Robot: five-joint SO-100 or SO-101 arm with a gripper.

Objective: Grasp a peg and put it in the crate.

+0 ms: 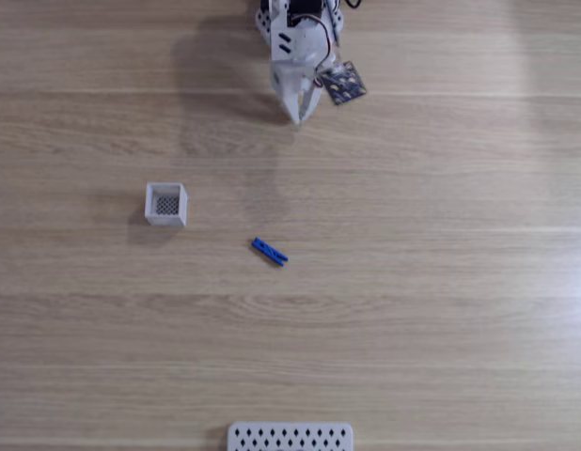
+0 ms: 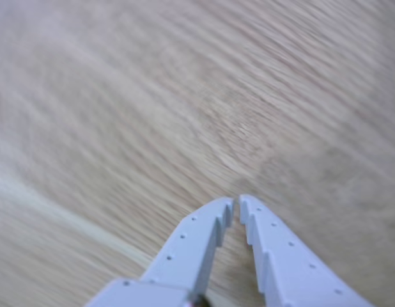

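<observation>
In the fixed view a slim bright blue peg (image 1: 269,251) lies flat on the wooden table near the middle, slanted down to the right. The crate (image 1: 165,204), a small square white box with a dark mesh bottom, stands to the left of the peg and slightly farther back. My white gripper (image 1: 297,116) hangs at the top centre, well behind the peg, its tips pointing down the picture. In the other view its two ridged fingers (image 2: 204,243) meet at the tips over bare wood, shut with nothing between them (image 2: 236,203).
A wide flat white panel with diamond-shaped holes (image 1: 290,437) lies at the bottom edge of the fixed view. A small dark board with wires (image 1: 343,84) hangs beside the arm. Bare wooden table (image 1: 441,282) surrounds the peg and crate.
</observation>
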